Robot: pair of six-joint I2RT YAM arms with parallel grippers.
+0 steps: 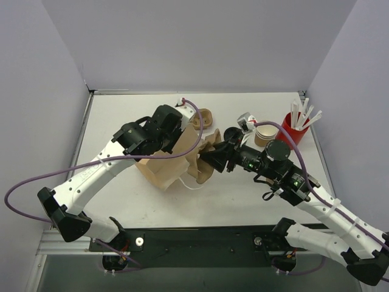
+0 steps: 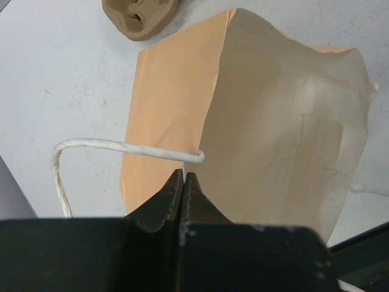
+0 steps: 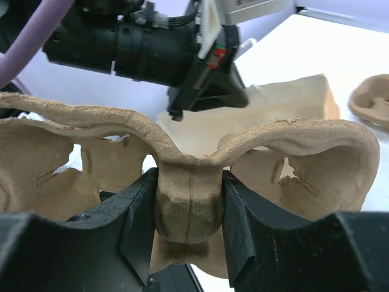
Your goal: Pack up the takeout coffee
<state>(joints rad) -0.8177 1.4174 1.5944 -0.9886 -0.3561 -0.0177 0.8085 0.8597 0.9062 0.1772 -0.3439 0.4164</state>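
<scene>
So the takeout coffee (image 1: 277, 149) seemed to be the round black lid seen from above, back along the right wrist and well behind the right jaws. Only the lid was showing and the cup body was hidden by the arm, so it couldn't be called 100%. If that was it, it was stood upright with the lid up and its long axis vertical. It was parked outside the paper bag (image 2: 285, 121), well apart from it.

The right gripper (image 3: 188, 210) was clamped on the pulp carrier (image 3: 304, 146). The jaws were set at a middling width, and the carrier's centre post was squeezed between both fingers (image 3: 137, 213). The cup wells were spread out to either side of the jaws, and the carrier was held just at the bag's open mouth.

The left gripper (image 2: 183, 177) was pinched fully shut, with no slit left. The bag's rim was nipped between the tips, right under where the white twine handle (image 2: 121, 146) goes in. The bag wall was stretched away ahead of those jaws.

Farther out, a second pulp carrier (image 2: 141, 15) was lying on the table (image 1: 121, 109), beyond the left jaws. A stack of tan cups (image 1: 265, 135) was just beside the lid, with a red cup (image 1: 293, 129) of white sticks (image 1: 304, 112) past that.
</scene>
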